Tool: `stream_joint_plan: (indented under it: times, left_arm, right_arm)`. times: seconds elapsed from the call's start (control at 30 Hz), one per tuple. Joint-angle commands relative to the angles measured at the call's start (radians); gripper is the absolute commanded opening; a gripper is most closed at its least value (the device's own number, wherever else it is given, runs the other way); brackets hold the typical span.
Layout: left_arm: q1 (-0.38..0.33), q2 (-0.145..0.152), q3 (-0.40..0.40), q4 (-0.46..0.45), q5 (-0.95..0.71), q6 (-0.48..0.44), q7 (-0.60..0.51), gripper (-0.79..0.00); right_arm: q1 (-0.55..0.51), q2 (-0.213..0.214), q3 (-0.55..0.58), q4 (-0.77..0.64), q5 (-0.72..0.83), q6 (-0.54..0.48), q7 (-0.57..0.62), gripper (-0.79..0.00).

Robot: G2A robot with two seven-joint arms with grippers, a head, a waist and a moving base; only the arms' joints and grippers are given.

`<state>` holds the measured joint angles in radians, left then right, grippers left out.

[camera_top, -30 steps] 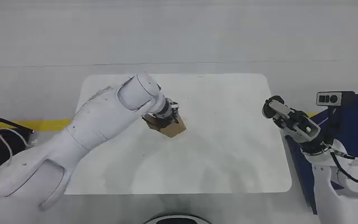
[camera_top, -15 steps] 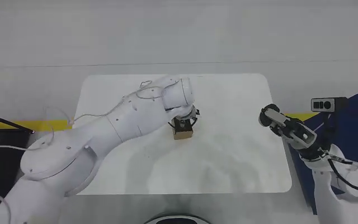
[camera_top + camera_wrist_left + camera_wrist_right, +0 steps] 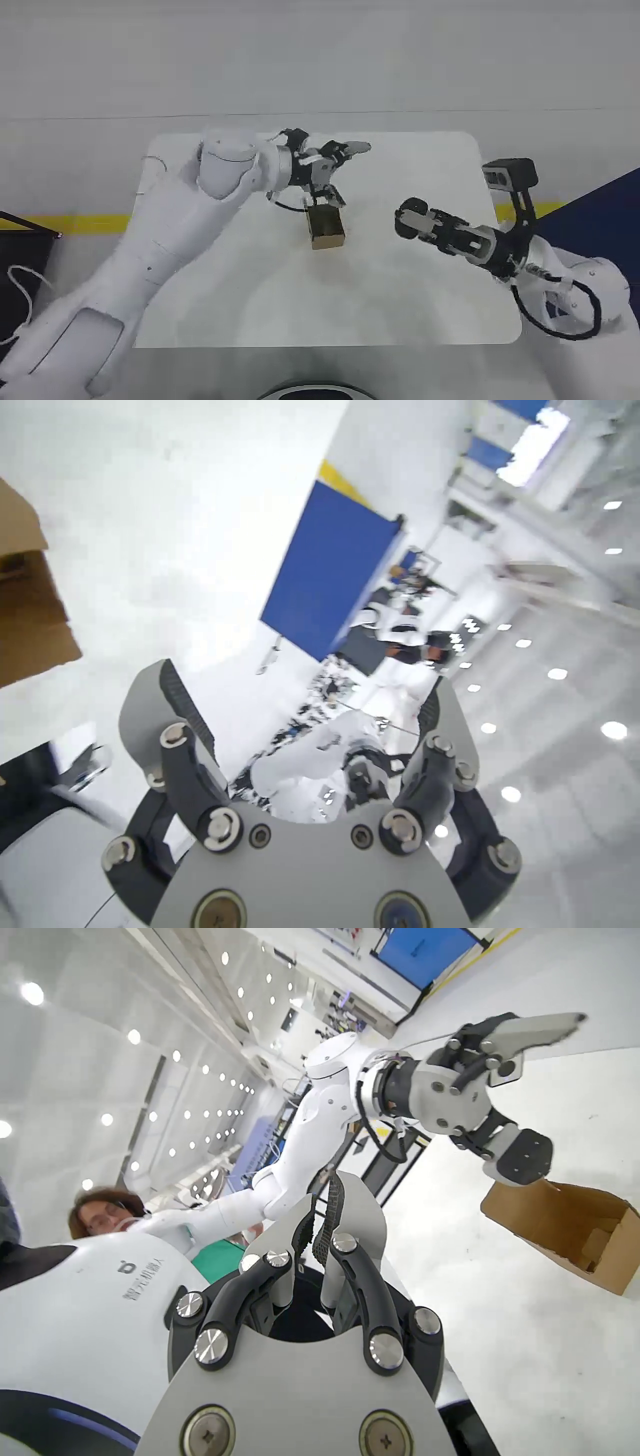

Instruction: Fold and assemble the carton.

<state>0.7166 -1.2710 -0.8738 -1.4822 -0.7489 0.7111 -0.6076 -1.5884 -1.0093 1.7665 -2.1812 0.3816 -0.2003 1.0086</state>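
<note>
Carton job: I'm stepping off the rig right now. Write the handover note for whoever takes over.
Left tool: open and empty, close over the small brown cardboard carton, on its side away from the robot.
Right tool: shut and empty, above the white table, off to one side of the carton and apart from it.
Carton: lies near the middle of the table; neither tool holds it.
Done: the body is squared up into a box shape.
Left: the end facing up is open, with a flap showing inside, so fold and close it. I cannot tell the state of the other end.
</note>
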Motion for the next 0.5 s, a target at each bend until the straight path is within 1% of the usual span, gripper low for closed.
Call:
stream_joint_plan:
  times: [0.0,0.03,0.07,0.13,0.2,0.27,0.33,0.37,0.43,0.47]
  left_arm:
    - [0.241,0.034,-0.12,-0.184,-0.012,-0.011,0.064,0.0]
    - [0.313,0.042,-0.142,-0.233,-0.02,-0.022,0.085,0.0]
    - [0.368,0.047,-0.152,-0.268,-0.022,-0.026,0.106,0.0]
    - [0.439,0.052,-0.156,-0.312,-0.017,-0.028,0.159,0.0]
    - [0.489,0.05,-0.157,-0.341,-0.035,-0.031,0.226,0.0]
    - [0.525,0.046,-0.149,-0.366,-0.06,-0.02,0.311,0.0]
    - [0.541,0.037,-0.138,-0.376,-0.101,-0.019,0.389,0.0]
    - [0.545,0.031,-0.138,-0.368,-0.141,-0.054,0.407,0.0]
    - [0.541,0.019,-0.136,-0.317,-0.212,-0.12,0.431,0.0]
    - [0.536,0.012,-0.134,-0.294,-0.25,-0.162,0.426,0.0]
  right_arm:
    - [0.037,0.002,-0.035,0.009,-0.053,-0.017,0.02,-0.785]
    - [0.055,0.003,-0.054,0.014,-0.067,-0.027,0.035,-0.785]
    - [0.072,0.004,-0.07,0.025,-0.071,-0.036,0.039,-0.785]
    - [0.106,0.005,-0.095,0.047,-0.08,-0.046,0.044,-0.785]
    - [0.136,0.005,-0.116,0.069,-0.085,-0.048,0.042,-0.785]
    - [0.168,0.006,-0.135,0.089,-0.095,-0.041,0.04,-0.785]
    - [0.197,0.006,-0.152,0.108,-0.105,-0.033,0.034,-0.785]
    - [0.21,0.006,-0.158,0.117,-0.106,-0.029,0.032,-0.785]
    - [0.232,0.007,-0.165,0.135,-0.104,-0.024,0.027,-0.776]
    - [0.241,0.007,-0.165,0.142,-0.108,-0.023,0.025,-0.767]
